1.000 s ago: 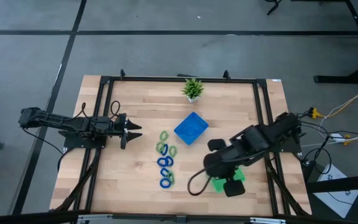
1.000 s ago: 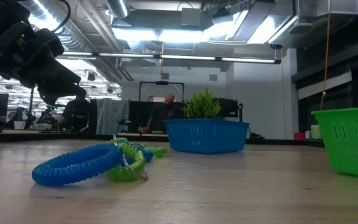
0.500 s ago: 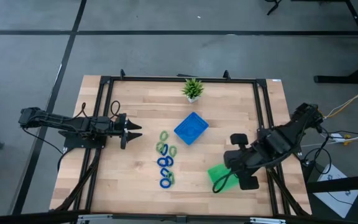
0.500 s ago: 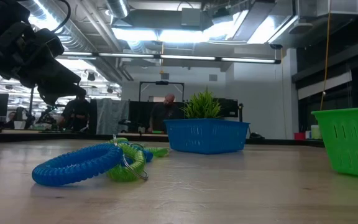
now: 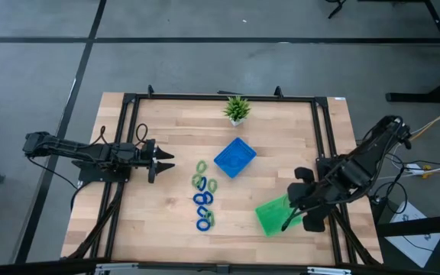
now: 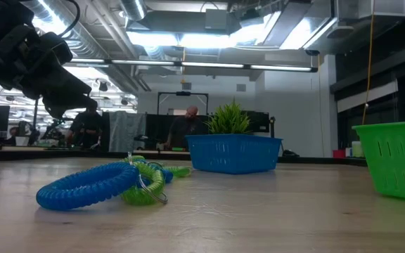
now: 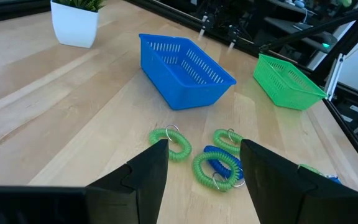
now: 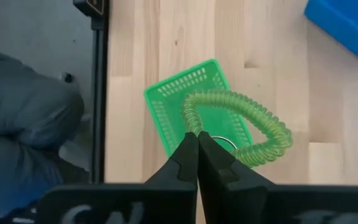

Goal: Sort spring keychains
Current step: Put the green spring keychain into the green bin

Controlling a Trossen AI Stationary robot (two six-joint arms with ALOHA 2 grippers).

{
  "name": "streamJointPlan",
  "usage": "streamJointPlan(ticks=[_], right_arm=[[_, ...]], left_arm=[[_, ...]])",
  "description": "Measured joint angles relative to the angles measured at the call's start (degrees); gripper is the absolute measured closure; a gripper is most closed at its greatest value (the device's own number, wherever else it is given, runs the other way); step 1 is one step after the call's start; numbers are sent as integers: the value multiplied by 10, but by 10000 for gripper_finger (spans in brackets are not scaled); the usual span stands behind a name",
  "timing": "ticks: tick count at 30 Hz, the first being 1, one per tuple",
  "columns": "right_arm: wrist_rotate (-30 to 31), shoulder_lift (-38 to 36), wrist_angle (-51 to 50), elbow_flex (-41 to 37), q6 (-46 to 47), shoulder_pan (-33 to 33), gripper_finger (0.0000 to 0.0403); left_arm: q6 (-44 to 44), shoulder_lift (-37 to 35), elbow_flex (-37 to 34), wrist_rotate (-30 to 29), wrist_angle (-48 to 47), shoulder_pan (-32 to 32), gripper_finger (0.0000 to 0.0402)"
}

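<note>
One green keychain in right fingers, right wrist view only.

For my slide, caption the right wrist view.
Right pincer holds a green spring keychain above the green tray.

I've swung my right gripper back over the green tray, green keychain dangling.

Matt wood table, plastic mesh trays
</note>
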Motion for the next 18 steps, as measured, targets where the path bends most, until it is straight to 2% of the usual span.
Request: streamJointPlan(ticks=[7, 18], right_arm=[[18, -34, 57, -95, 52, 10, 403], [27, -37, 169, -220, 88, 15, 403]], left_arm=[[0, 0, 0, 0, 0, 0, 207], [0, 0, 0, 0, 0, 0, 208]])
